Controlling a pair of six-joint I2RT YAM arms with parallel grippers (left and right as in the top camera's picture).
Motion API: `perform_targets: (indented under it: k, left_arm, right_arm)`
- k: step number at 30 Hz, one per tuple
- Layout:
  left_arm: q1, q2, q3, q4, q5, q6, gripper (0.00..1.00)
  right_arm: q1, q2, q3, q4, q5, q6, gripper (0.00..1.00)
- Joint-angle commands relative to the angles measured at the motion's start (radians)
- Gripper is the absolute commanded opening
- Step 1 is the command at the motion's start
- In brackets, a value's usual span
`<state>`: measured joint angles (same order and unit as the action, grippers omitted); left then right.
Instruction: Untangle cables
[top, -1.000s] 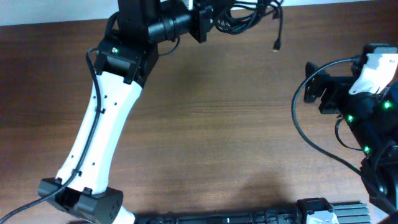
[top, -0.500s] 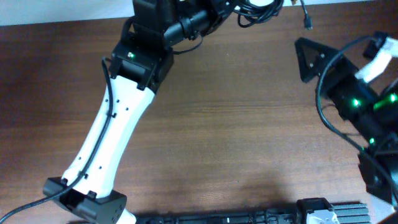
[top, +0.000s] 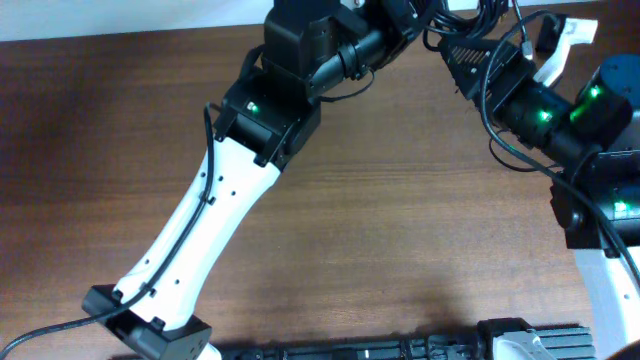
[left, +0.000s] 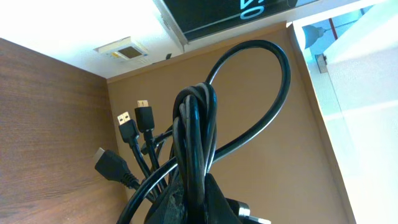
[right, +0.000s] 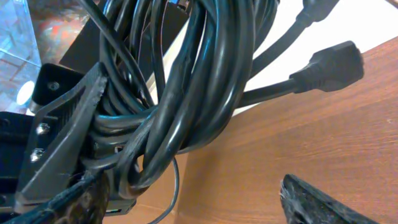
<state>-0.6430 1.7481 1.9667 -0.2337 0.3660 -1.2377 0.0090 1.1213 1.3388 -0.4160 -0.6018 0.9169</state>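
Note:
The cables (top: 468, 12) are a bundle of black cords held above the table's far edge. My left gripper (top: 412, 22) is shut on the bundle. In the left wrist view the cables (left: 198, 124) rise from the left gripper (left: 199, 202) in a loop, with gold-tipped plugs (left: 126, 122) sticking out to the left. My right gripper (top: 462, 55) is open and points at the bundle from the right. In the right wrist view the cables (right: 199, 81) hang close in front of the right gripper's (right: 193, 205) spread fingers, untouched, and black plugs (right: 333, 64) stick out to the right.
The brown wooden table (top: 400, 200) ends at a white wall along the far edge. A black rail (top: 400, 352) lies along the front edge. The right arm's own thick wire (top: 497, 140) loops beside it. The left arm (top: 215, 220) crosses the table diagonally.
My left gripper carried the bundle to the right along the far edge. My right gripper swung up and left until it is close to the bundle.

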Motion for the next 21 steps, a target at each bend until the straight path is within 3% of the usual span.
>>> perform_targets:
  k: [1,11,21]
  left_arm:
    - [-0.012,-0.024,0.011,0.018,-0.003,-0.008,0.0]
    - [-0.012,-0.024,0.011,0.003,0.014,-0.007,0.0]
    - [-0.012,-0.024,0.011,-0.014,0.191,-0.008,0.0]
  right_arm:
    - [0.005,0.014,0.004,-0.018,0.103,0.001,0.82]
    - [0.004,0.013,0.004,-0.013,0.257,0.009,0.8]
    - [0.004,0.013,0.004,-0.014,0.571,0.008,0.78]
